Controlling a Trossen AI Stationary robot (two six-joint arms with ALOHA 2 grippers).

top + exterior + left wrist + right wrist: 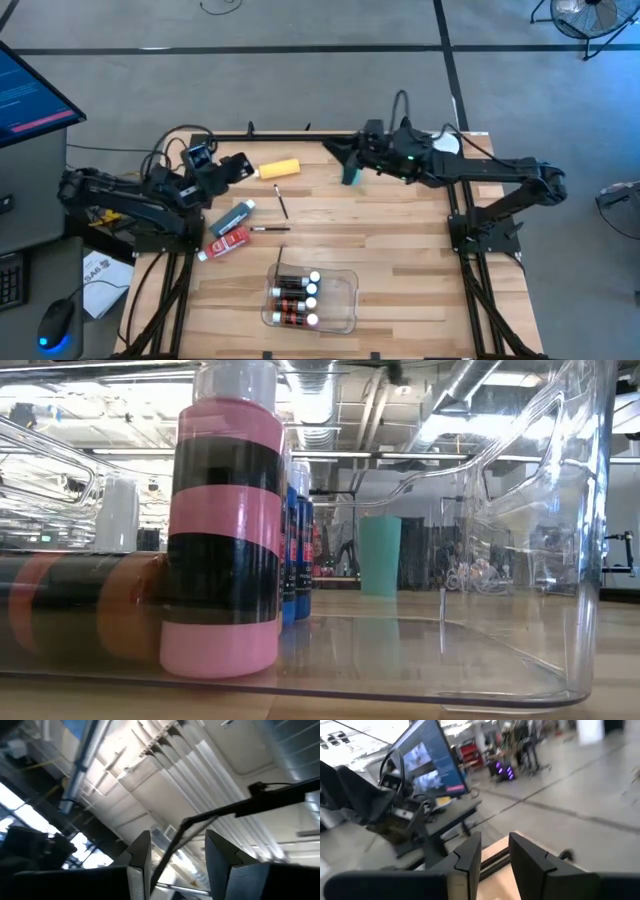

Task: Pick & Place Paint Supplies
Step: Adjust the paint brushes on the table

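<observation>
Left gripper at nine o'clock, right gripper at twelve: jaws slightly parted, empty. Approach yellow bottle squarely.

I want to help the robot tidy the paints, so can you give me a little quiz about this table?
1. How many small bottles lie in the clear tray?
2. True or false: the yellow bottle lies on the table outside the tray.
3. Which thing is nearest the right arm's fingers? A) teal cup B) red tube C) grey tube

Key: 1. Four. 2. True. 3. A.
</observation>
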